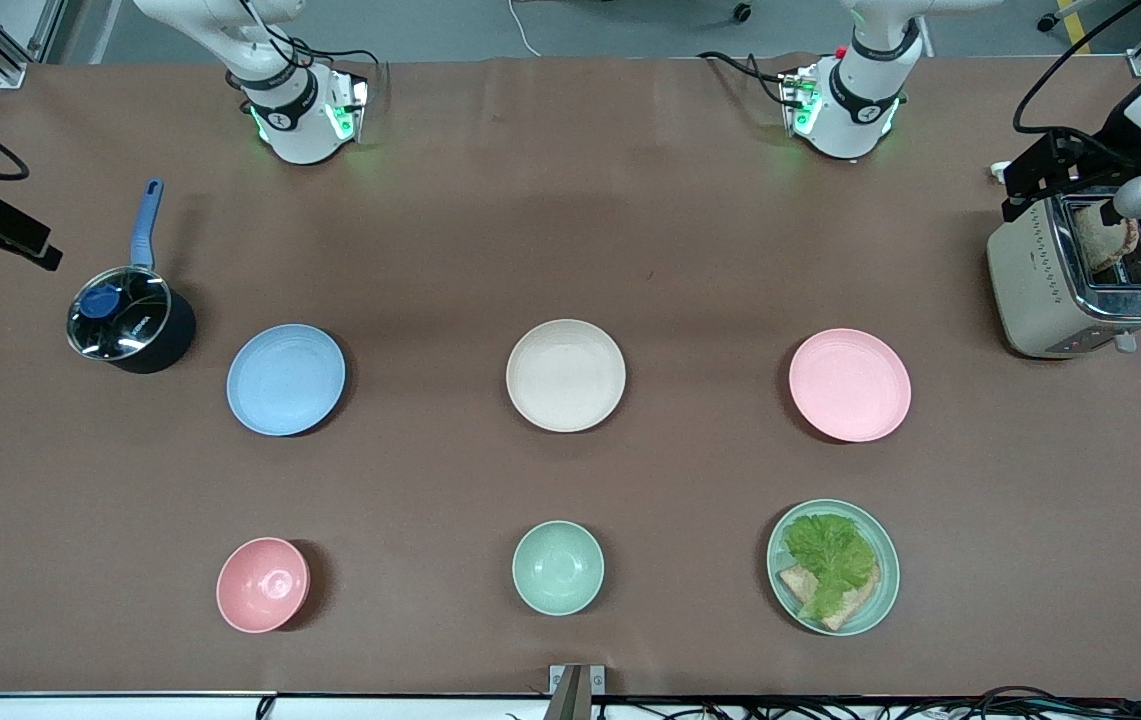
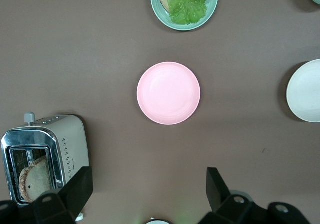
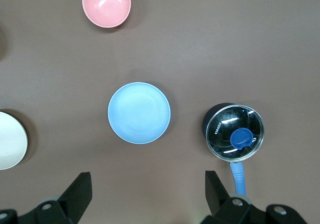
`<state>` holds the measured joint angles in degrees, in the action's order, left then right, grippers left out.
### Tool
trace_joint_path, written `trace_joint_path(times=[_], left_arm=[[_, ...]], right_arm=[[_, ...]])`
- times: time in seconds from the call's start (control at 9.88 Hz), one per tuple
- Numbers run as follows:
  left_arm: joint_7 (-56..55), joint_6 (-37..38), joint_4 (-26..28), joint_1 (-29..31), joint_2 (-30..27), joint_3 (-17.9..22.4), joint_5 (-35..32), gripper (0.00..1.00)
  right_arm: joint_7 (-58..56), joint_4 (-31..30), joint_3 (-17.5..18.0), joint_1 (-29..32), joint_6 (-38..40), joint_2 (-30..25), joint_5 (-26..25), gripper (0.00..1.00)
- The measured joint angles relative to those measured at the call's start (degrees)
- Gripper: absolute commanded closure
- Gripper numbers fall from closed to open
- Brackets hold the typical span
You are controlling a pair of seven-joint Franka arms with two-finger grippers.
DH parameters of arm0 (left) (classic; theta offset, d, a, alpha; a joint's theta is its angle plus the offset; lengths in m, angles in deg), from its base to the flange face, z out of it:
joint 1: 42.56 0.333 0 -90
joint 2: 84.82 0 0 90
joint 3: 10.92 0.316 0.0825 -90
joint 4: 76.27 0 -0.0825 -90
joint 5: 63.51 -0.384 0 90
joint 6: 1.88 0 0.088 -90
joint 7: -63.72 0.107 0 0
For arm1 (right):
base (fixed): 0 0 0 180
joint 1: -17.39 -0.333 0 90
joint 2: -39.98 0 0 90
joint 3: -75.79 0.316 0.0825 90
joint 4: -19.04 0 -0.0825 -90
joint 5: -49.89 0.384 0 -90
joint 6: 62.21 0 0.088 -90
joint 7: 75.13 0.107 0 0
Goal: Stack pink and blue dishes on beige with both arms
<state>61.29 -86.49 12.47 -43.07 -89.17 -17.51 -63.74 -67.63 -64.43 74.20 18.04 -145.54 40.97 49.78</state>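
Pink plate (image 1: 850, 385): flat on the table toward my left arm's end, beside the beige plate (image 1: 565, 375), well apart from it; nothing on it.
Blue plate (image 1: 285, 379): flat toward my right arm's end, beside the beige plate, next to a lidded saucepan (image 1: 130, 318).
Beige plate: bare, mid-table between the two, waiting to receive both.
Left gripper (image 2: 150, 194): fingers spread wide, holding nothing, high above the table; the pink plate lies below, a little forward of my fingertips.
Right gripper (image 3: 148, 194): fingers spread wide, holding nothing, likewise high with the blue plate below it.
Key relation: each plate sits nearer its own arm, so I judge left takes pink, right takes blue.
Progress: stacking not yet begun.
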Motion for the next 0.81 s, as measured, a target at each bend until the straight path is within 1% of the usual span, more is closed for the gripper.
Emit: trace_joint_path(times=[0.3, 0.51, 0.61, 0.71, 0.81], left_arm=[[0.00, -0.04, -1.30, 0.16, 0.17, 0.18, 0.00, 0.00], [1.81, -0.02, -1.53, 1.70, 1.87, 0.77, 0.01, 0.00], [4.68, -0.49, -1.34, 3.62, 4.23, 0.88, 0.33, 0.00], [8.09, -2.05, -0.89, 5.80, 7.34, 0.99, 0.87, 0.00], [11.90, -5.11, 0.26, 8.53, 10.94, 1.04, 2.00, 0.00]], right_arm=[[0.00, 0.00, -0.01, 0.00, 0.09, 0.00, 0.00, 0.00], [-0.40, -0.34, -0.13, 0.28, 0.53, 0.03, 0.00, 0.00], [-1.71, -1.02, -0.23, 0.74, 0.25, 0.19, 0.00, 0.00], [-3.86, -2.89, -0.29, 1.47, -1.76, 0.73, 0.00, 0.00], [-6.54, -6.40, -0.63, 2.22, -6.16, 2.02, 0.00, 0.00]])
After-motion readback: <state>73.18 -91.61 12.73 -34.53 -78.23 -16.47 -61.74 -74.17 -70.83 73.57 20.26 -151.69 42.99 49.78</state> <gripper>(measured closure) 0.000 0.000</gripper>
